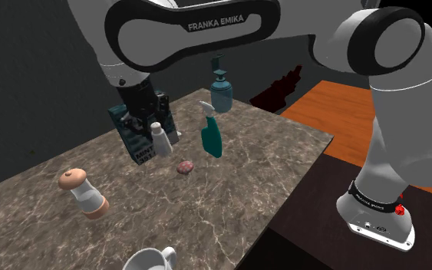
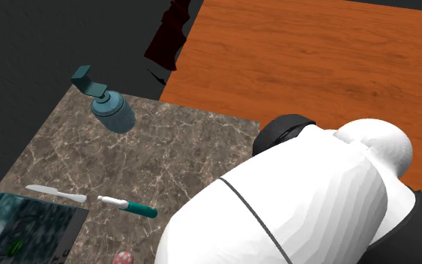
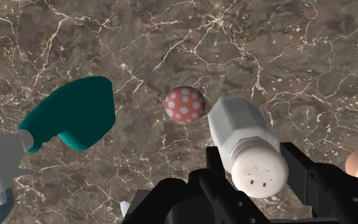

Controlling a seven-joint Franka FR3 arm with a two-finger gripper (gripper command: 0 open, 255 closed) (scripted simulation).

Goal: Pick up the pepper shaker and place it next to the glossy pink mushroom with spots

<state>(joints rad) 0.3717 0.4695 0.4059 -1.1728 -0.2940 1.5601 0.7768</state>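
Observation:
My gripper [image 3: 255, 170] is shut on the pepper shaker [image 3: 246, 141], a white faceted bottle with a holed cap, clasped near its cap between the black fingers [image 3: 216, 167]. The shaker's base points at the marble tabletop right beside the pink mushroom with white spots [image 3: 184, 104]. In the shoulder view the gripper [image 1: 150, 121] holds the shaker [image 1: 159, 140] a little above the surface. The mushroom [image 1: 184, 166] sits just to that view's right of it and nearer the camera. The mushroom's cap [image 2: 124, 259] peeks in at the bottom edge of the second exterior view.
A teal spray bottle stands near the mushroom, with a teal soap dispenser [image 1: 221, 90] behind it. A dark teal box [image 1: 135, 138] stands behind the gripper. A tan-topped grinder [image 1: 84, 192] and a white cup [image 1: 150, 260] are nearer the front. The tabletop's edge [image 1: 298, 180] drops off beside the arm's base.

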